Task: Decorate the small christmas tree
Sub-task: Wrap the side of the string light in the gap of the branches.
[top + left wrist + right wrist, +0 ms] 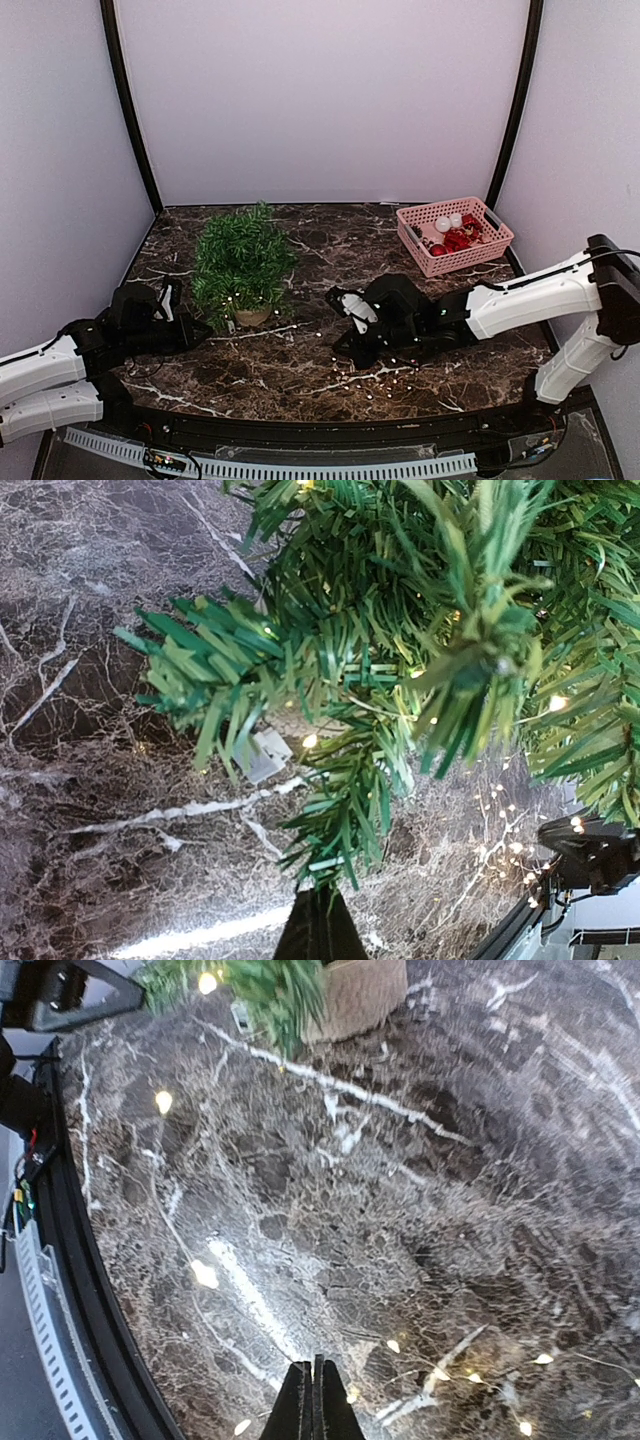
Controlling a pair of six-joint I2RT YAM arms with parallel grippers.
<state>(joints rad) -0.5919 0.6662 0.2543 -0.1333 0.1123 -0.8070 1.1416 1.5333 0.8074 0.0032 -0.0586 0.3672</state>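
Item, left tool (197,328): I log it clenched and holding the tip of a low tree branch; from its own wrist camera the fingers (320,932) read as one dark wedge under the foliage. Item, right tool (345,303): likewise clenched, on the wire of the light strand, its fingertips (313,1400) pressed flat together over the counter (330,240). Item, small christmas tree (240,262): it stands upright in a tan pot (252,316) at left centre, long axis vertical, just right of and slightly beyond the left tool; I judge the left arm the nearer, as the right tool sits apart on the tree's right. Item, strand of lights (385,373): held by its wire in the right tool, the rest loose on the counter, just near-side of the right tool. Item, pink basket (492,247) with red ornaments (460,238): far right, on the right arm's side, well apart from the tree. Unresolved: the white tag (260,756) among the needles is unreadable; neither wrist camera shows the basket.
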